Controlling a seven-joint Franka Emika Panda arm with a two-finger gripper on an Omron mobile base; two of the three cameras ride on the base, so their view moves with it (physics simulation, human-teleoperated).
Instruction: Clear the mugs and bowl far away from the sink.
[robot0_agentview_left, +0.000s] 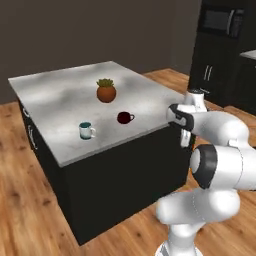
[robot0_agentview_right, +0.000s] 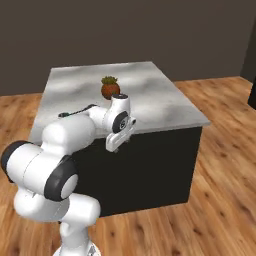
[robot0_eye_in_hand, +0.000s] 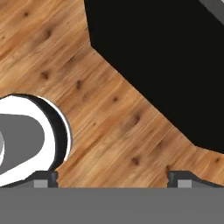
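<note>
The dark red mug stands upright on the island counter, handle toward the arm's side, just in front of the terracotta plant pot; the teal mug with its white handle sits apart, nearer the counter's front edge. Both look small, rigid and light, probably glazed and slick, so a pinch across the rim wall should hold better than the thin handle. The gripper hangs beside the island, jaws spread wide and empty, pointing at the wooden floor.

Glossy white rounded arm segments, dark joint bands, small dark-tipped gripper.
</note>
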